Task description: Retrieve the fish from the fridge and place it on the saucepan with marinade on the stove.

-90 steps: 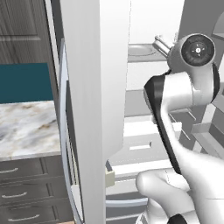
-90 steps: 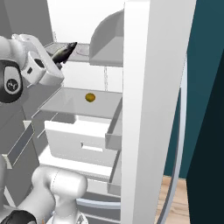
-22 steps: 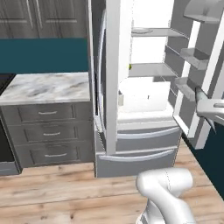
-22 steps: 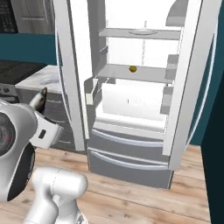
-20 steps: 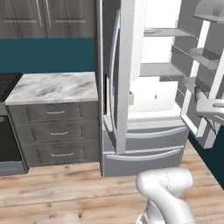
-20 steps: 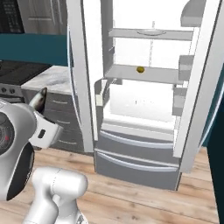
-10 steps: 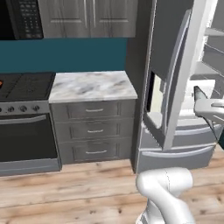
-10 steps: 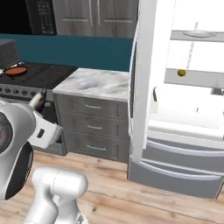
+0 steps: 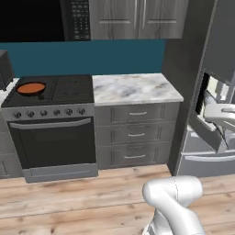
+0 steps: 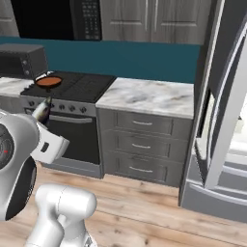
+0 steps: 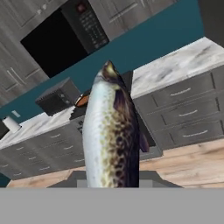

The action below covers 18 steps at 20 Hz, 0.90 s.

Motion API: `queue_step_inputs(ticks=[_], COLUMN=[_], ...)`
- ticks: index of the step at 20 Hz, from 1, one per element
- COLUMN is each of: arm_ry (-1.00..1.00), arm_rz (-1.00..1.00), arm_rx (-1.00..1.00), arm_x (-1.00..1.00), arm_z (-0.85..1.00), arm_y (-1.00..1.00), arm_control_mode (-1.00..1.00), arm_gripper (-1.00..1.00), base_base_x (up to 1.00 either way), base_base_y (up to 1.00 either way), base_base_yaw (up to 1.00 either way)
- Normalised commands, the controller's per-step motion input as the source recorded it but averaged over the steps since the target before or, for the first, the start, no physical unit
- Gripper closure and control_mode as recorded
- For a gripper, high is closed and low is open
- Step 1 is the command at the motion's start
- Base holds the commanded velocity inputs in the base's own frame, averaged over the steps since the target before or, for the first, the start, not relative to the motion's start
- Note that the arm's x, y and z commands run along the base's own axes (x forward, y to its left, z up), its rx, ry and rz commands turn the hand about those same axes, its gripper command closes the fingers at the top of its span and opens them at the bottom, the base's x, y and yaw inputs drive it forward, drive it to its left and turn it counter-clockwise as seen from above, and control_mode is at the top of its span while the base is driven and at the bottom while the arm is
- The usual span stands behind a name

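The fish [image 11: 111,131] filled the middle of the hand view, its pale belly and speckled brown flank rising from the bottom edge, gripped by the jaws, which were closed partway around its body. In the right base view the fish [image 10: 41,110] showed as a small dark sliver at the end of the white arm, off the front edge of the stove [image 10: 72,89]. The saucepan with marinade [image 9: 31,88] sat on the stove's back left corner, orange-brown inside, well apart from the fish. A marble counter [image 9: 135,88] lay between the stove and the fridge [image 10: 226,125], whose door stood open. A microwave [image 10: 53,19] hung above the stove.
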Motion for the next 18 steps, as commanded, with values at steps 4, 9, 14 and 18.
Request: queue_step_inputs(ticks=[4,9,14,18], arm_ry=[0.0,0.0,0.0,0.0], arm_rz=[0.0,0.0,0.0,0.0], arm_rx=[0.0,0.0,0.0,0.0], arm_x=[0.0,0.0,0.0,0.0], arm_z=[0.0,0.0,0.0,0.0], arm_y=[0.0,0.0,0.0,0.0], arm_control_mode=[1.0,1.0,1.0,1.0], arm_gripper=[1.0,1.0,1.0,1.0], base_base_x=[0.06,0.08,0.13,0.19], base_base_y=[1.0,1.0,1.0,1.0], base_base_yaw=[-0.01,0.0,0.0,0.0])
